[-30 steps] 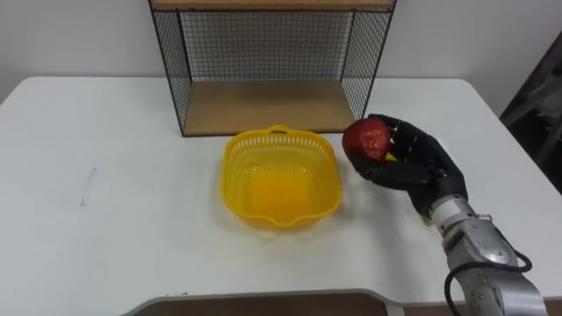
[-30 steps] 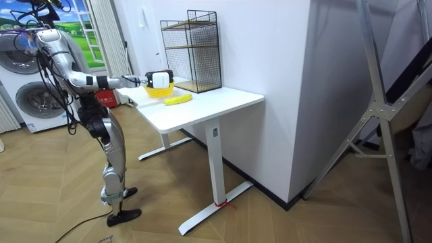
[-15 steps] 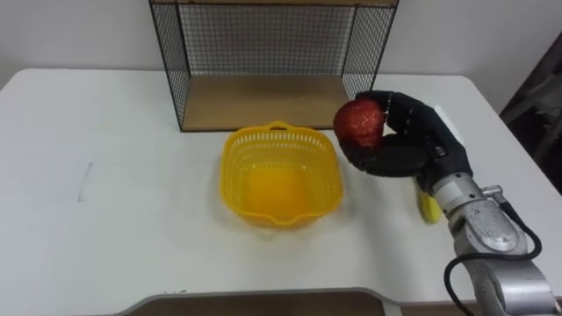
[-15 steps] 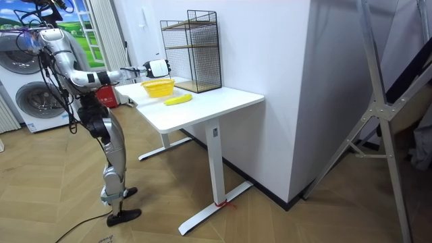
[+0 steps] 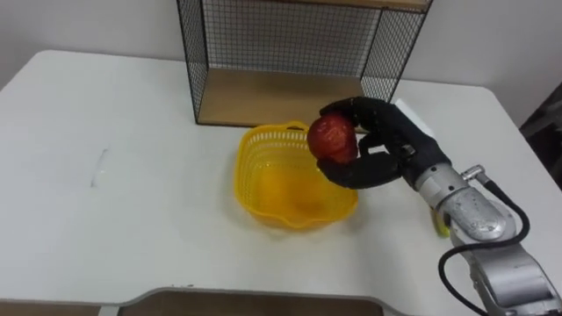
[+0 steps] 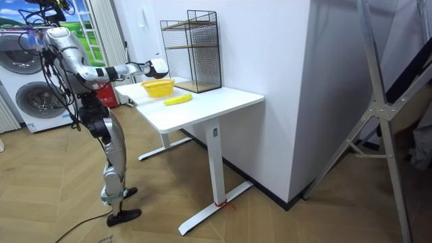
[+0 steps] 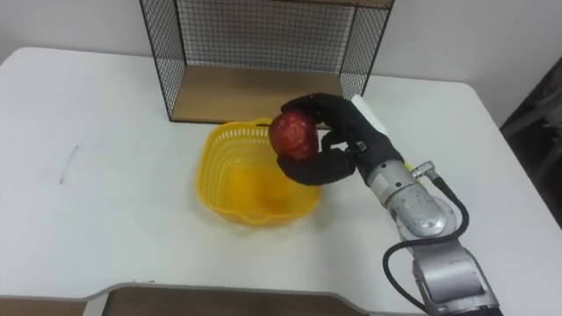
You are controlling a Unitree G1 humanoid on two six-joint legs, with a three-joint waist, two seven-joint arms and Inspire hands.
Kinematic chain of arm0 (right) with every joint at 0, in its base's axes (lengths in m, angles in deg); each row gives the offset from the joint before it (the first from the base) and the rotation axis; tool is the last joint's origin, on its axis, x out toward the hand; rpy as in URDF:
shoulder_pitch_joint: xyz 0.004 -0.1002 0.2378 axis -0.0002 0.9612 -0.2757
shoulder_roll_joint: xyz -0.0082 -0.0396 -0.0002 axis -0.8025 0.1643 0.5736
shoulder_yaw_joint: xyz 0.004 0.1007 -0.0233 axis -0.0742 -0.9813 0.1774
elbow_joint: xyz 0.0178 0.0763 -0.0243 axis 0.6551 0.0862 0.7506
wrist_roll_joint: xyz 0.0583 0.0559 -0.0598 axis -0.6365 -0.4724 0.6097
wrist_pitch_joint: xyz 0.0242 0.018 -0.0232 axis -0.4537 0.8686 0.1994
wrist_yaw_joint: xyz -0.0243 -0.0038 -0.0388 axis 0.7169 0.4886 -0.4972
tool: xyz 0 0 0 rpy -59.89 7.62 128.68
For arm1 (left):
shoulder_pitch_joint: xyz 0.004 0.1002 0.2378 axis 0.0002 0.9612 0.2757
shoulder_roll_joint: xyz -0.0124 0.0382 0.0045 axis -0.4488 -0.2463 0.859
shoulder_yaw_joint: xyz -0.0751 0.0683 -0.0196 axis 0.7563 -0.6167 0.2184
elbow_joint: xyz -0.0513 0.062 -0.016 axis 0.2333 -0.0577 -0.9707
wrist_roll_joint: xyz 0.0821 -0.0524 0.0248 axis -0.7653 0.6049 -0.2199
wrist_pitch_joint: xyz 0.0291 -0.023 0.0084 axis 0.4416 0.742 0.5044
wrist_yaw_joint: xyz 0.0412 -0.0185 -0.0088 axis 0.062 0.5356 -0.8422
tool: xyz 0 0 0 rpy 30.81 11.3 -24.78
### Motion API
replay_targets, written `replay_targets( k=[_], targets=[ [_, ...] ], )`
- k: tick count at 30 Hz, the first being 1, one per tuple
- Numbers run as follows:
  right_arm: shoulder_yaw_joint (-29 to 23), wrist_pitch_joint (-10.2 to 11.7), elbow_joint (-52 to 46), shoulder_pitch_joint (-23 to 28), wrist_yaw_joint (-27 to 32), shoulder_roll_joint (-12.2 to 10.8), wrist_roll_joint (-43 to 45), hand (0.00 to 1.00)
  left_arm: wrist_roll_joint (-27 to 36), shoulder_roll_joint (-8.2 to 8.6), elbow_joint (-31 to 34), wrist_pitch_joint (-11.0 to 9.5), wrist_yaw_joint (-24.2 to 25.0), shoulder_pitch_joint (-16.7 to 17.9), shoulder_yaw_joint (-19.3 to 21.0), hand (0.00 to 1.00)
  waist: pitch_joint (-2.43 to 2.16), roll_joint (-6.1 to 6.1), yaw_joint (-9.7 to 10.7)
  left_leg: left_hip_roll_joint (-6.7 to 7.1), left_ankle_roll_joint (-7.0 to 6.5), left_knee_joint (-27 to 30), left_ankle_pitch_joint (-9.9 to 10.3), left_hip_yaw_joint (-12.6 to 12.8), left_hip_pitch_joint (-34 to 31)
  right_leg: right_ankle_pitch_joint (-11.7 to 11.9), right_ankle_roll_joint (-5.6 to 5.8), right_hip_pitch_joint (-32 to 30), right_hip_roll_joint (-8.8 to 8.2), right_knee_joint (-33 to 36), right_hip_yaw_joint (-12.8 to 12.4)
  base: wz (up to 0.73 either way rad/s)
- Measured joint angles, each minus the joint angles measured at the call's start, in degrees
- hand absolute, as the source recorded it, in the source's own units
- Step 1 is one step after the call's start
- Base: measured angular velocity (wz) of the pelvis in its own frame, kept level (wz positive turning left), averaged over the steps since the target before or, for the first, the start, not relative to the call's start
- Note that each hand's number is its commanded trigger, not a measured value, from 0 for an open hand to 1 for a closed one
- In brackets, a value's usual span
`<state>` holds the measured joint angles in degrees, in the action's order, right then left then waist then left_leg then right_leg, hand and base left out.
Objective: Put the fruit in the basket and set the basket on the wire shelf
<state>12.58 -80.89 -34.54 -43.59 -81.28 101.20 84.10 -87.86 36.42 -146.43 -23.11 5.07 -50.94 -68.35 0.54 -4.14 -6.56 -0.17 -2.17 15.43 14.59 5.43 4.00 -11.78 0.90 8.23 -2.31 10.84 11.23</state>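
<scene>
A yellow plastic basket (image 5: 260, 180) stands on the white table (image 5: 114, 193), just in front of the black wire shelf (image 5: 290, 53). My right hand (image 5: 382, 149) comes in from the right and is shut on a red apple (image 5: 332, 138). It holds the apple above the basket's right rim. The same hand (image 7: 338, 149) and apple (image 7: 293, 133) show in the right eye view over the basket (image 7: 230, 180). A sliver of yellow banana (image 5: 439, 221) peeks out behind my right wrist. In the room view the banana (image 6: 178, 99) lies on the table beside the basket (image 6: 157, 87).
The shelf's lower wooden board (image 5: 263, 96) is bare, with mesh walls at both sides and the back. The table's left half is bare white surface. In the room view I stand at the table's end, at the room view's left, with washing machines (image 6: 27, 101) behind me.
My right hand has carried the apple to the left, from beside the basket's right side to above its right rim. The camera has shifted a little.
</scene>
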Motion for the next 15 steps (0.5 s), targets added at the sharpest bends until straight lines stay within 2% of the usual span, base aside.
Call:
replay_targets(
  k=[3,7,8,10,11,15],
  targets=[
    [0.7,-0.1,0.2,-0.7,-0.6,0.0,0.1,1.0,0.0,-0.47,0.0,0.1,0.0,-0.6,-0.3,0.0,0.39,-0.36,-0.5,0.0,0.0,0.2,0.0,-0.4,-0.4,0.0,0.0,-0.2,0.01,0.0,0.4,0.08],
    [2.8,-0.7,0.9,-0.8,-1.5,0.0,0.1,1.0,0.0,-0.87,-0.1,0.4,0.0,-0.8,-1.9,0.0,0.37,-0.5,-0.6,0.05,0.01,0.3,0.0,-0.9,-0.6,0.0,0.0,-0.2,-0.06,0.0,1.2,0.07],
    [3.3,-0.9,1.4,-0.9,-2.0,0.0,0.4,0.87,0.0,-0.88,-0.1,0.4,0.1,-1.0,-2.2,0.0,0.31,-0.59,-0.7,0.06,0.01,0.4,0.0,-1.0,-0.8,0.0,0.0,-0.2,-0.09,0.0,1.4,0.08],
    [4.3,-1.3,2.8,-1.4,-2.4,0.0,1.9,0.03,0.0,-0.88,-0.1,0.5,0.2,-1.3,-2.5,0.0,0.25,-0.67,-1.3,0.06,0.01,0.7,0.0,-1.0,-0.9,0.0,0.0,-0.2,-0.1,0.0,1.4,0.02],
    [4.9,-1.6,3.5,-1.7,-2.5,0.0,2.6,0.0,0.0,-0.89,-0.1,0.6,0.3,-1.6,-2.8,0.0,0.25,-0.67,-1.5,0.06,0.0,0.9,0.0,-1.1,-0.9,0.0,0.0,-0.2,-0.12,0.0,1.4,0.0],
    [6.9,-2.5,5.8,-2.9,-3.0,0.0,3.4,0.0,0.0,-1.08,-0.1,0.7,0.3,-1.7,-4.4,0.0,0.28,-0.63,-1.6,0.09,0.0,1.0,0.0,-1.1,-0.8,0.0,0.0,0.0,-0.13,0.0,1.4,0.0]
  ],
)
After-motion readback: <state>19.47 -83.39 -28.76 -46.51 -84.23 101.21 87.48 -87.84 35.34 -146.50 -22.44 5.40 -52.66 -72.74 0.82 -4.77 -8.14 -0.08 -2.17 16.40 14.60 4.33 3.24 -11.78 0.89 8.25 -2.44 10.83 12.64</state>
